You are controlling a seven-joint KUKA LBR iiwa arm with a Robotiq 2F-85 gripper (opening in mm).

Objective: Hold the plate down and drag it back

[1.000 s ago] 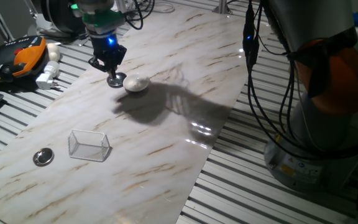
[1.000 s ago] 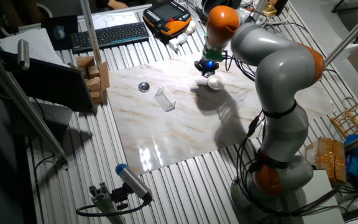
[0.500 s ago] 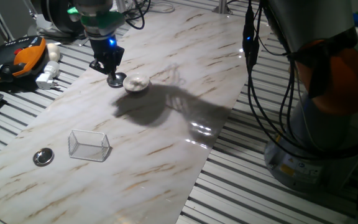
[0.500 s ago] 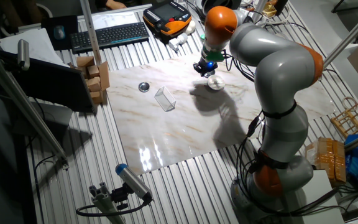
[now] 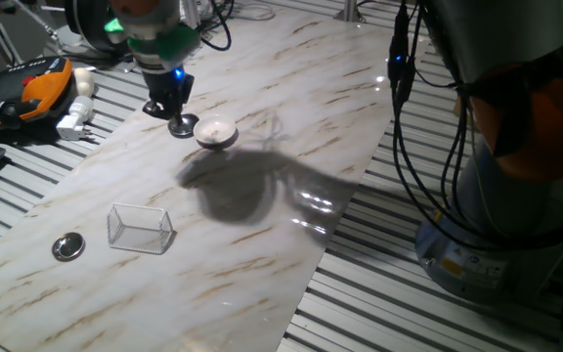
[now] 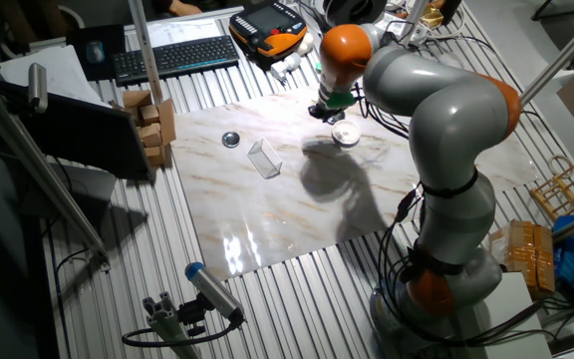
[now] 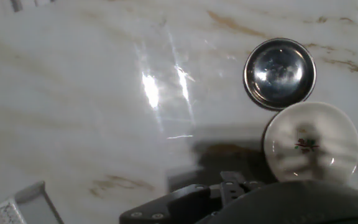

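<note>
The plate (image 5: 216,133) is a small white saucer with a faint mark in its centre, lying flat on the marble tabletop (image 5: 291,108). It also shows in the other fixed view (image 6: 346,135) and at the lower right of the hand view (image 7: 311,143). My gripper (image 5: 164,105) hangs well above the table to the left of the plate, apart from it and over the near side of a shiny metal disc (image 5: 183,125). Its fingers look closed together and hold nothing. In the hand view only the dark hand body shows along the bottom edge.
The metal disc (image 7: 279,73) lies right beside the plate, touching its rim or nearly so. A clear plastic box (image 5: 141,228) and a second metal disc (image 5: 67,246) lie at the table's left end. An orange tool (image 5: 42,86), a white plug and a keyboard lie off the table's far side.
My gripper has stayed about where it was, beside the plate. The plate and the metal disc beside it have stayed where they were.
</note>
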